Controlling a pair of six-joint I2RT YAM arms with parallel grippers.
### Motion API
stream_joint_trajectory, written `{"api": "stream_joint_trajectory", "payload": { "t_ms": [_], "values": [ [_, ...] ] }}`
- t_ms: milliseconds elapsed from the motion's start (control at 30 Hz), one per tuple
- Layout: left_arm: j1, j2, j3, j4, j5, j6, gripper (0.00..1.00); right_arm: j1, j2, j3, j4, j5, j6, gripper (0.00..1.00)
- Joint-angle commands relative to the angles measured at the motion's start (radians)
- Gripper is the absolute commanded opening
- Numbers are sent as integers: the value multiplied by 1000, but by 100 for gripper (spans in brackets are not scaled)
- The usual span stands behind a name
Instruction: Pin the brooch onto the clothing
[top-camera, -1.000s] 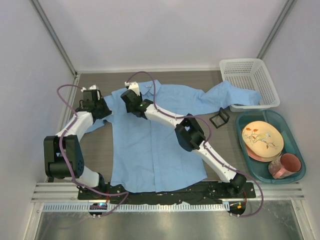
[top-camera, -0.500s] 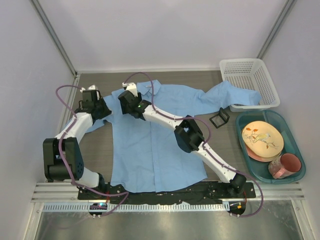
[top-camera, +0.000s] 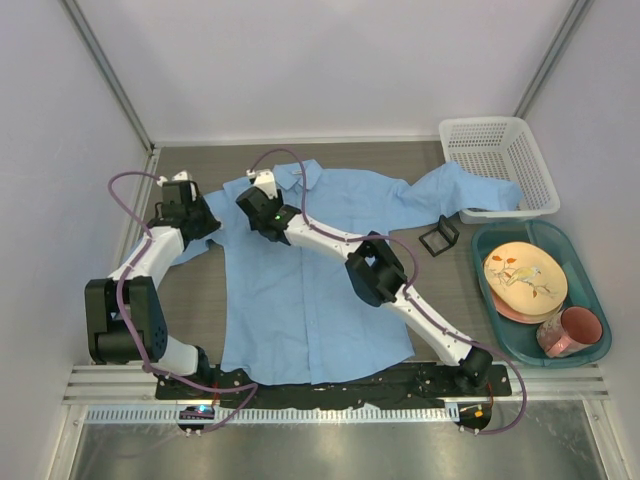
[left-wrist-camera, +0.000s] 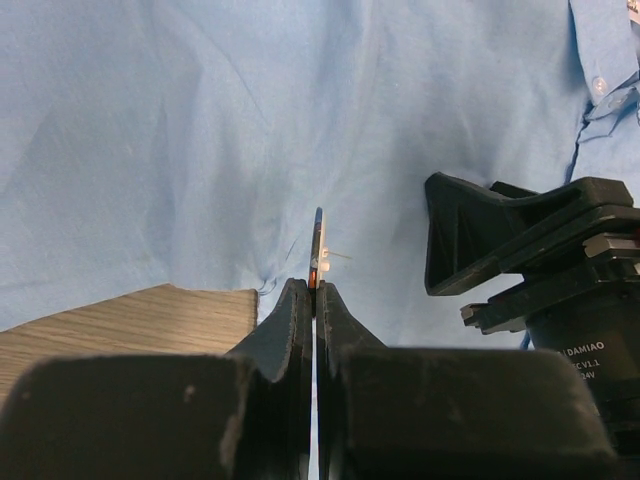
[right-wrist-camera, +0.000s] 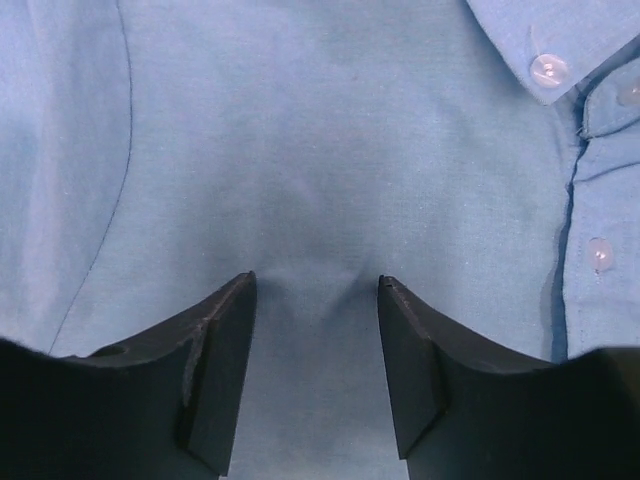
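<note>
The light blue shirt (top-camera: 300, 290) lies flat on the table, collar at the far side. My left gripper (top-camera: 207, 220) is at the shirt's left shoulder. In the left wrist view it (left-wrist-camera: 314, 290) is shut on the brooch (left-wrist-camera: 318, 248), a thin orange-edged disc seen edge-on, held just above the fabric (left-wrist-camera: 200, 120). My right gripper (top-camera: 252, 205) is beside it, near the collar. Its jaws (right-wrist-camera: 316, 285) stand open, with both tips pressing down on the shirt (right-wrist-camera: 330, 130). The right gripper's body also shows in the left wrist view (left-wrist-camera: 520, 250).
A small black case (top-camera: 438, 237) stands right of the shirt. A white mesh basket (top-camera: 497, 160) at the back right has the shirt's sleeve draped into it. A teal tray (top-camera: 598, 290) holds a plate (top-camera: 525, 278) and a pink mug (top-camera: 572, 330).
My right gripper has lowered a little onto the shirt's shoulder. The left gripper has stayed nearly still, holding the brooch.
</note>
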Motion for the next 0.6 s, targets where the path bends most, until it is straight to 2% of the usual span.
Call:
{"api": "stream_joint_trajectory", "payload": {
  "t_ms": [0,100,133,233,333,567],
  "values": [
    [12,-16,-2,33,-2,-11,0,11,37,-101,-127,-10,26,55],
    [14,-14,-2,36,9,-17,0,8,57,-58,-164,-33,8,27],
    [12,-13,-4,38,16,-19,0,9,57,-52,-175,-47,6,23],
    [14,-10,-5,42,22,-23,0,11,46,-78,-178,-67,8,20],
    [12,-5,-2,42,27,-22,0,12,31,-101,-167,-73,-9,1],
    [2,1,-22,97,147,-25,0,2,-49,-6,-77,-130,-91,1]
  ]
}}
